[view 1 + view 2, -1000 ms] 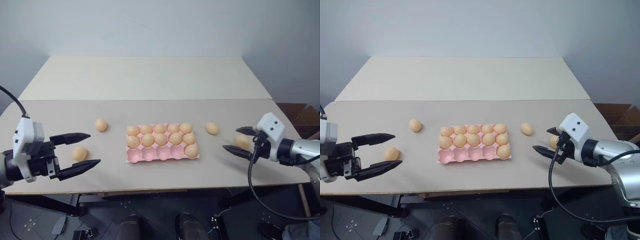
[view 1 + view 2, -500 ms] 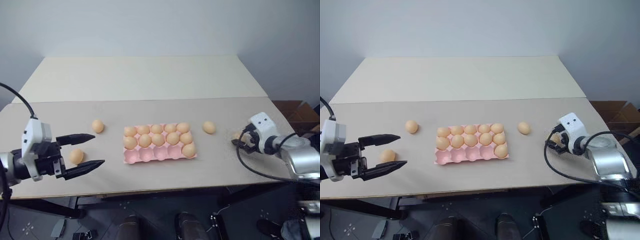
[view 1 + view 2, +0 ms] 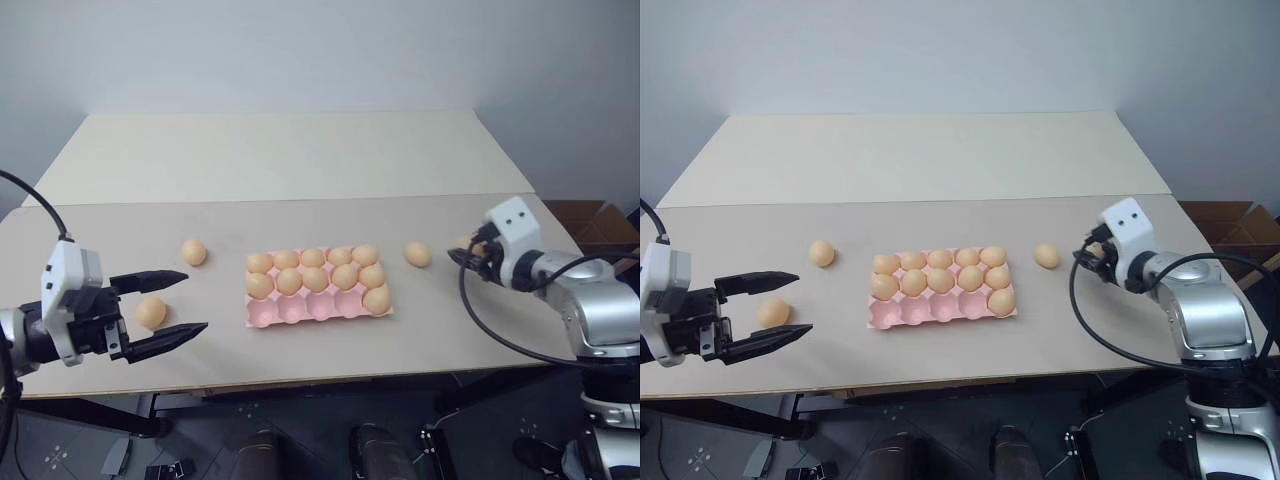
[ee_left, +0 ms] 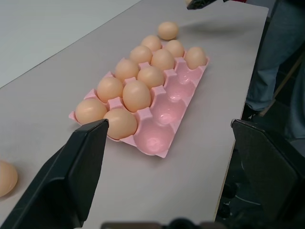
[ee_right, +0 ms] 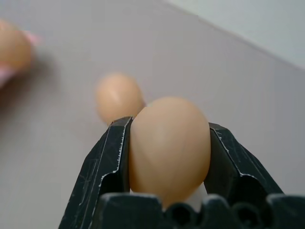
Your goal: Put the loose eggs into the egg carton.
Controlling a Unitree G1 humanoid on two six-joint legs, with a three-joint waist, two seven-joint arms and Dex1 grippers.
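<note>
The pink egg carton [image 3: 300, 311] lies mid-table with several eggs in its back and middle rows, one in the front row's right end cup, and the other front cups [image 4: 153, 139] bare. My right gripper [image 3: 463, 256] is shut on a loose egg [image 5: 169, 143] just above the table, right of the carton. Another loose egg [image 3: 418, 254] lies between that gripper and the carton. On the left, two loose eggs [image 3: 194, 252] [image 3: 151, 312] rest on the table. My left gripper [image 3: 195, 300] hovers open beside the nearer one, holding nothing.
The table's front edge [image 3: 330, 375] runs close below the carton and both grippers. A second, paler tabletop [image 3: 290, 150] stretches bare behind. A cardboard box [image 3: 585, 215] sits on the floor at the right. A person's legs [image 4: 279, 62] stand past the table's edge in the left wrist view.
My right gripper has closed on the egg at the table's right and carried it a little up and toward the carton. The left gripper has stayed put and open.
</note>
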